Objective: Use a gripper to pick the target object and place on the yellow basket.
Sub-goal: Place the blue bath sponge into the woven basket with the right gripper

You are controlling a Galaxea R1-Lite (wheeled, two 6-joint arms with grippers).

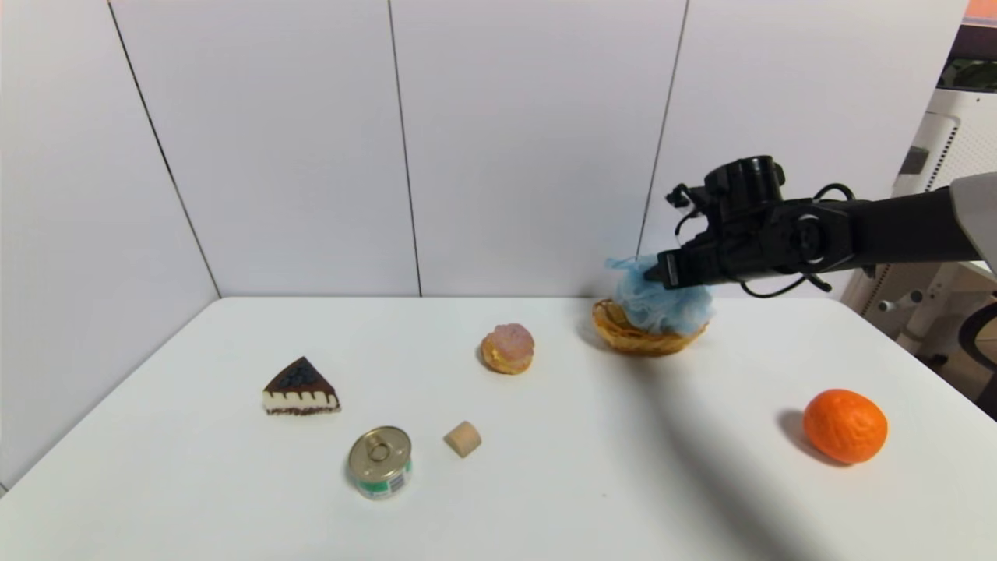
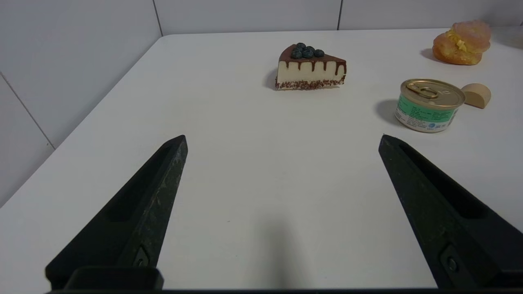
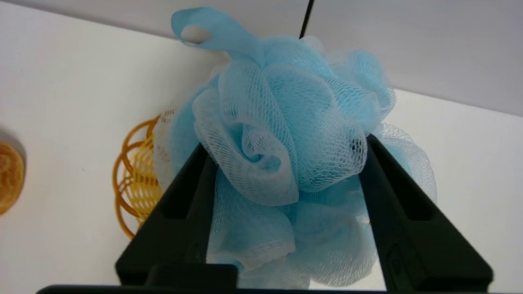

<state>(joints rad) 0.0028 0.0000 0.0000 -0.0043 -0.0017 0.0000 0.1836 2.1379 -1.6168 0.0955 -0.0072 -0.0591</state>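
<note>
The light-blue mesh pouf (image 1: 660, 302) rests in the yellow wicker basket (image 1: 623, 336) at the back of the table, right of centre. My right gripper (image 1: 660, 273) reaches in from the right at the pouf's upper side. In the right wrist view its fingers (image 3: 192, 192) stand wide apart, open, with the pouf (image 3: 286, 122) bulging between them and its netting touching both. The basket rim (image 3: 130, 175) shows beside and under the pouf. My left gripper (image 2: 282, 139) is open over bare table, holding nothing; it does not show in the head view.
On the white table (image 1: 592, 467) lie a pink-topped pastry (image 1: 508, 348), a cake slice (image 1: 300, 387), a tin can (image 1: 379, 461), a small beige block (image 1: 463, 438) and an orange fruit (image 1: 845, 426). White wall panels stand close behind the basket.
</note>
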